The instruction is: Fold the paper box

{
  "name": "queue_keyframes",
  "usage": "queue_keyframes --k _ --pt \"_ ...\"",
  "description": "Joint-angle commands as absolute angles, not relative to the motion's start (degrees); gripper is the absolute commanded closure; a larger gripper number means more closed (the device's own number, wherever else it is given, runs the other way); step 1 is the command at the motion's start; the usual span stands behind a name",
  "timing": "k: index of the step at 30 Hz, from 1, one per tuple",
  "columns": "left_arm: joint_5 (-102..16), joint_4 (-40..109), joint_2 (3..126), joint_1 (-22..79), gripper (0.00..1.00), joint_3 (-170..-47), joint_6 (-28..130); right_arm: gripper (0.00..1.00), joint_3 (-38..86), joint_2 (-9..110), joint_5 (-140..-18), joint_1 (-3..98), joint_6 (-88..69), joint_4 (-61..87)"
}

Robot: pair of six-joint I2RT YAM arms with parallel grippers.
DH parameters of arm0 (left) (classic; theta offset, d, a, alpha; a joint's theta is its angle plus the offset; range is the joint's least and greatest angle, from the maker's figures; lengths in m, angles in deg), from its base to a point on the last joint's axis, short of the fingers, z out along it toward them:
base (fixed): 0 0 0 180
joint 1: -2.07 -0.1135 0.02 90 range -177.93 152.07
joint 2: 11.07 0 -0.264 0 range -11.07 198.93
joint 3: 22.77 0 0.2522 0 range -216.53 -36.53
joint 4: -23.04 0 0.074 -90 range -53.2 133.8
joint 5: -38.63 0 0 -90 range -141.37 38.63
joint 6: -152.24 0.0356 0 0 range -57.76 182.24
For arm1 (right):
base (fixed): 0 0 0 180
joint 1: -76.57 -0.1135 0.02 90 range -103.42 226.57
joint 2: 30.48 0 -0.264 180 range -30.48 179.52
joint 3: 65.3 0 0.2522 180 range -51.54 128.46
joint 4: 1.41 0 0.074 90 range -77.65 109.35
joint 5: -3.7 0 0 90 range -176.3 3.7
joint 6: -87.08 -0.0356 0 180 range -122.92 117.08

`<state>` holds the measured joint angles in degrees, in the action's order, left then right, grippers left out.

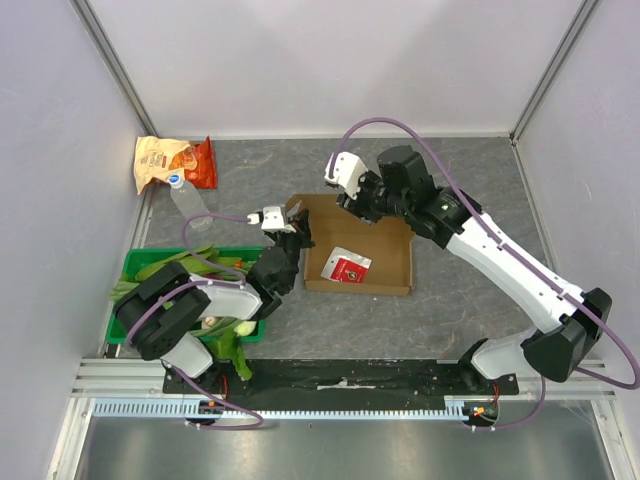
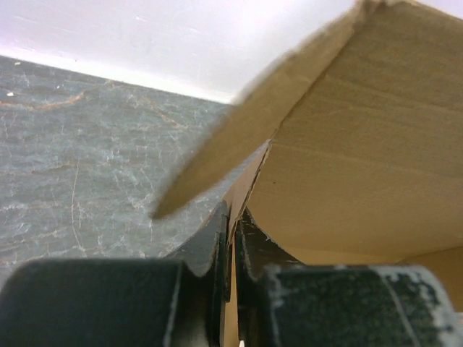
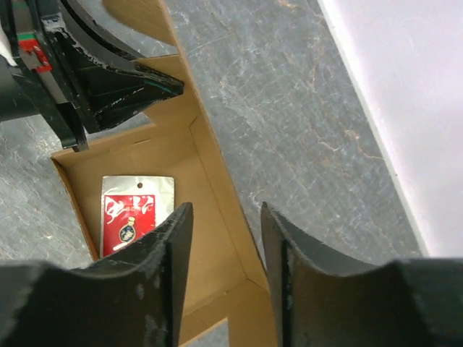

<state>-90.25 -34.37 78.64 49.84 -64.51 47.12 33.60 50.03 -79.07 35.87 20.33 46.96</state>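
Left hand (image 2: pixel 231 225) pinches paper box (image 2: pixel 354 144) edge; right hand (image 3: pixel 226 217) half open.

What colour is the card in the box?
White card with a red printed panel; right wrist view shows it best.

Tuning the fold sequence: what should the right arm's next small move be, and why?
Probably close the right pincer on the paper box wall. Its jaws stand open astride that raised wall, gripping nothing, while the left pincer is shut on a flap at the box's left side. A second hold looks needed before folding.
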Motion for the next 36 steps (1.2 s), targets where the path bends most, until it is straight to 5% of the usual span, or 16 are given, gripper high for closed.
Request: queue_keyframes --k 1,5,9,19,24,29,33,36 --pt "-90.3 -26.2 76.5 50.6 0.84 -61.4 47.0 0.56 29.0 48.4 -80.6 35.0 20.9 40.3" --pt "-88.0 -23.5 73.9 50.6 0.54 -60.0 45.1 0.78 22.8 46.3 -84.2 32.8 20.5 35.0" --pt "-80.7 -7.8 60.5 50.7 0.26 -57.4 34.6 0.82 17.7 42.0 -87.4 30.1 20.9 32.2" --pt "-43.7 46.9 -0.2 50.6 0.3 -59.1 32.3 0.64 8.1 40.4 -92.7 24.2 12.9 32.6" --pt "-39.1 55.1 14.1 50.5 0.37 -74.3 31.8 0.49 0.6 39.0 -90.1 23.0 -1.6 30.4" --pt "-41.5 45.2 33.1 50.1 0.37 -81.6 33.3 0.26 -10.9 36.8 -86.4 23.0 -21.3 23.5" --pt "-39.3 37.2 53.6 46.4 0.39 -84.3 32.5 0.19 -15.9 33.2 -83.0 23.4 -36.0 22.5" --pt "-32.2 24.6 60.8 42.7 0.52 -80.4 28.5 0.16 -19.8 23.3 -83.9 23.7 -43.7 22.4"
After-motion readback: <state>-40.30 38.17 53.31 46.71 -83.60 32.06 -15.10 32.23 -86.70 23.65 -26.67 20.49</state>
